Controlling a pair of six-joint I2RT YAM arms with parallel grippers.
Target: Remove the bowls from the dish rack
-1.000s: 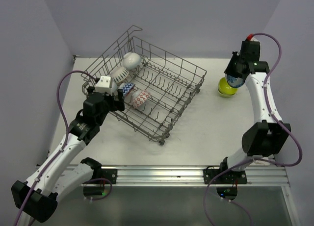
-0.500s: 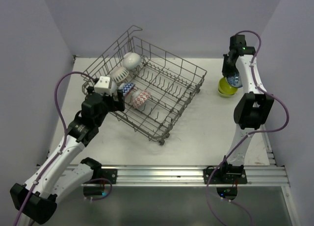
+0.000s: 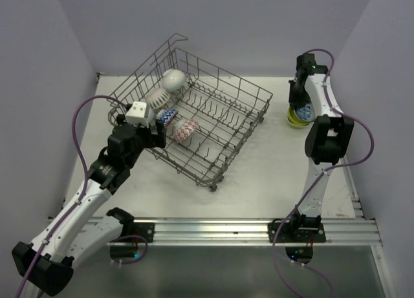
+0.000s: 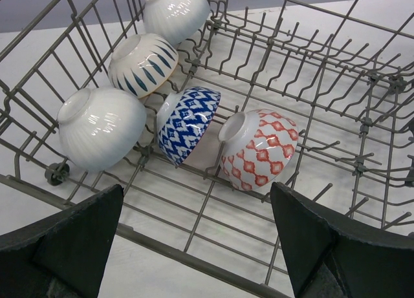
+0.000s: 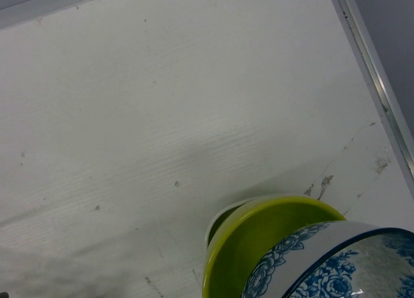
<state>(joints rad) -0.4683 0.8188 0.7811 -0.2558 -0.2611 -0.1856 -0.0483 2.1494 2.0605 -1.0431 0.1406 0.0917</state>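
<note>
My main worry was the right gripper [image 3: 301, 103]. Its jaws were narrow, and its fingers were out of its own camera's view. The blue-flowered bowl [image 5: 304, 259] sat so close under the lens that I judged it pinched by the rim. It hung tilted over the lime bowl [image 5: 259, 236], which was nested in a white bowl [image 5: 216, 224]. Let go at that tilt, it could slide off or rock the stack. That stack stood near the table's right edge rail [image 5: 370, 62], so a rolling bowl had little room there.

The left gripper [image 4: 197, 201] was spread wide and held nothing, just outside the near wall of the dish rack [image 3: 242, 141]. 5 bowls were inside, leaning among the tines: the ribbed white bowl [image 4: 102, 127], striped bowl [image 4: 143, 62], plain white bowl [image 4: 176, 10], blue-patterned bowl [image 4: 189, 123] and red-patterned bowl [image 4: 259, 149]. They were crowded close, so nudging 1 could shift the others, and a finger could snag a wire.

The rack's right half had no bowls, so an approach from above looked easier. The bare table [image 3: 259, 181] between rack and stack gave room.
</note>
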